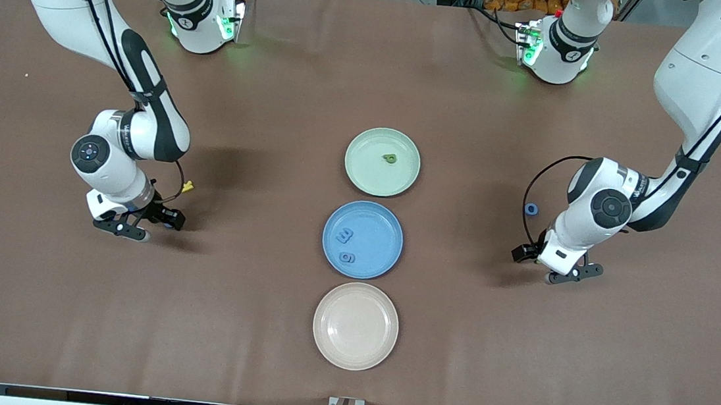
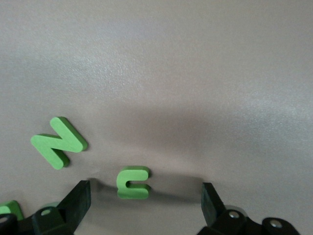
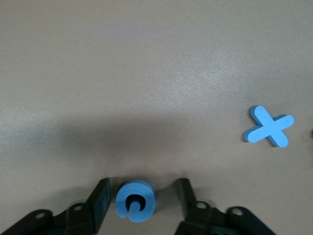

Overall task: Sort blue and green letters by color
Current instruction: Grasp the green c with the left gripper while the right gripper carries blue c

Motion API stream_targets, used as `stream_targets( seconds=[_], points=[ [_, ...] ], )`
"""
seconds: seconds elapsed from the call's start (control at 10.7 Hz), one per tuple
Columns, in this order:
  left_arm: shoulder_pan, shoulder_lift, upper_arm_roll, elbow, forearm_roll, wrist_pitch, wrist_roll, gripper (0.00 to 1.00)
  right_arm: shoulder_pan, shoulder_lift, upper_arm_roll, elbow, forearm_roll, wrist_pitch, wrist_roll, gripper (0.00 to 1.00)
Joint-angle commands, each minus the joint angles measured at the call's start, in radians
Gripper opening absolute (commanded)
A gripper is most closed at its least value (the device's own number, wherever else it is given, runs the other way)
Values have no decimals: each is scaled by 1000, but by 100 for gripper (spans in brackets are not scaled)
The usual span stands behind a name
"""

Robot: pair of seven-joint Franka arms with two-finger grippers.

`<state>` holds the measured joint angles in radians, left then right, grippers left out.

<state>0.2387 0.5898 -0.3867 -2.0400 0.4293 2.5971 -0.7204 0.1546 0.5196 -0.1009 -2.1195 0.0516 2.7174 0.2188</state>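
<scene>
Blue foam is what the right claw [image 3: 142,188] has come to: it sits low on the desk [image 1: 243,323], toward the right arm's end from the blue plate [image 1: 377,230], with its fingers [image 3: 100,196] parted on either side of a blue G [image 3: 135,200] and a sliver of gap showing, so nothing is pinched. A blue X [image 3: 269,126] lies well apart from it on the bare desk, and a small yellow letter [image 1: 188,188] lies near that arm's wrist. The blue plate already carries two blue letters, an E [image 1: 347,235] and a g [image 1: 346,257]. Farther from the front camera than the blue plate is the green plate [image 1: 358,156], holding one green letter [image 1: 390,158] (too small to read); nearer is a beige plate [image 1: 355,324]. Toward the left arm's end from the blue plate, the left claw [image 2: 145,190] stands spread wide and grasping nothing, a green n [image 2: 133,182] lying between its fingers and a green N [image 2: 58,142] beside that. A blue O [image 1: 531,209] lies between the left arm and the blue plate.
</scene>
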Motion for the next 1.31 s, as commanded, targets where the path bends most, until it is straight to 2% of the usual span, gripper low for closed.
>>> stream_targets(
  seconds=[0.0, 0.09, 0.28, 0.47, 0.56, 0.84, 1.03, 1.22],
  points=[
    [5, -28, 0, -11, 34, -14, -28, 100, -29, -9, 32, -4, -7, 4, -4, 5],
    [7, -28, 0, -9, 34, -14, -28, 100, -29, -10, 33, 1, -7, 4, -1, 0],
    [7, -22, 0, 0, 34, -14, -27, 100, -29, -12, 43, 28, -7, -28, 4, 0],
    [7, -21, 2, 0, 34, -14, -27, 100, -24, -23, 56, 120, -7, -198, 36, 0],
    [8, -19, 2, 0, 34, -14, -27, 100, -20, -23, 64, 156, -7, -237, 75, 0],
    [8, -16, 2, 0, 36, -14, -25, 100, 19, -9, 110, 211, -3, -229, 282, 0],
    [8, -16, 2, 0, 36, -14, -22, 100, 48, 26, 161, 303, 10, -228, 416, 0],
    [8, -16, 2, 0, 36, -14, -19, 100, 110, 86, 173, 395, 11, -228, 517, 0]
  ],
)
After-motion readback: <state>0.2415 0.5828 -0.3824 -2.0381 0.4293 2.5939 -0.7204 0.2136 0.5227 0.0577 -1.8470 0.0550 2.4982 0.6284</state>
